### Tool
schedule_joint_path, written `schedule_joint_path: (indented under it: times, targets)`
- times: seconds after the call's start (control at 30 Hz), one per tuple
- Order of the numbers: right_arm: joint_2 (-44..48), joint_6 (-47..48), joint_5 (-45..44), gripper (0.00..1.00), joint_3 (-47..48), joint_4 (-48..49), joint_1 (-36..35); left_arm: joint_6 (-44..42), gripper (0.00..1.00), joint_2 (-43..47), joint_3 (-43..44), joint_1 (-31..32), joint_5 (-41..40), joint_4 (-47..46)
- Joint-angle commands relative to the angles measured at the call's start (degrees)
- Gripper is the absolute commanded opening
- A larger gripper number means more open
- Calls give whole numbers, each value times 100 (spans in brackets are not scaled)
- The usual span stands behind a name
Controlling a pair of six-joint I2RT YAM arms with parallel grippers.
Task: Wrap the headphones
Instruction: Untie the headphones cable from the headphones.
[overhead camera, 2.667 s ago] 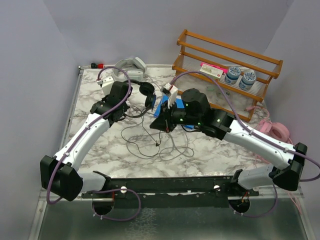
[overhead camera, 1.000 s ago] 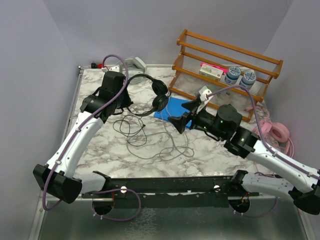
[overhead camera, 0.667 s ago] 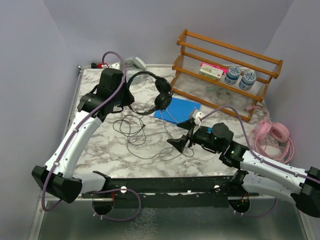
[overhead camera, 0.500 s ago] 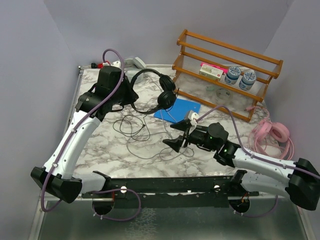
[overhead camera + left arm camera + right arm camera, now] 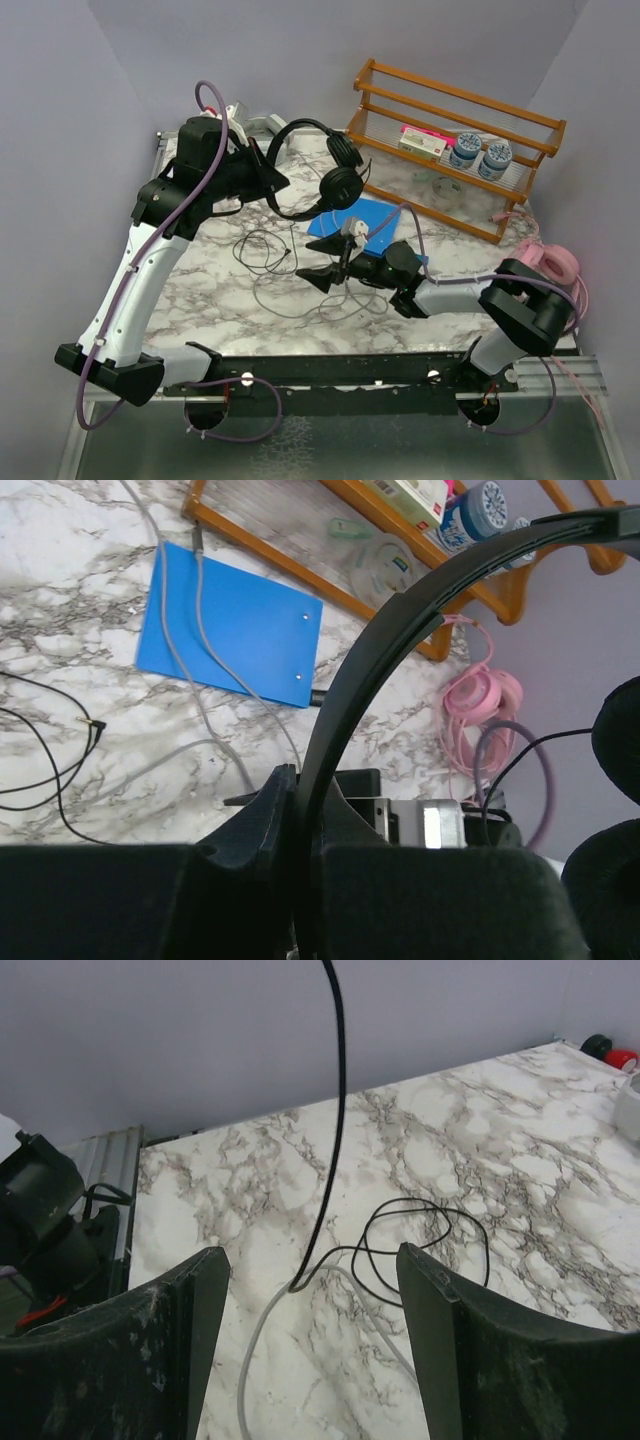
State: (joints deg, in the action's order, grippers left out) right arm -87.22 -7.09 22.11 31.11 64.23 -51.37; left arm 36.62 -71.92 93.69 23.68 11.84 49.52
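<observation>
Step in hand: gathering the cord of the first pair.

- Left gripper [image 5: 270, 182] is clamped tight on the headband of the small black on-ear headphones [image 5: 340, 187]. It holds them up in the air above the far left part of the white marble-patterned table [image 5: 210, 300], earcups hanging toward the middle.
- Their thin black cable [image 5: 337, 1090] drops from the earcups to the tabletop and ends in loose loops there.
- Right gripper [image 5: 312, 277] sits well above the table, its jaws spread wide and holding nothing. In the right wrist view the hanging cable lines up with the gap, apparently just ahead of the fingertips and not touching them.
- A pale grey cable [image 5: 262, 1330] lies on the marble right beside the spot where the black one lands.

Next move, by my judgement: advance the right gripper until only the black strand is between the fingers, then close. The grey one must stay out. After that the slack can be wound round the headband.
</observation>
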Motion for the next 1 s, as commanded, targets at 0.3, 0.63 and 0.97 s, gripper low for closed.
schedule_joint_path:
  times: [0.3,0.63,0.97]
  targets:
    - [-1545,-748,338,37,1156,1670,-12,387,0,124,301,-19,717,5]
    - [-1398,-2017,-1833,0,268,1355,577,293,0,108,628,-15,701,149]
    - [-1245,-2809,-2496,0,311,-157,1297,250,0,118,642,-18,634,161]
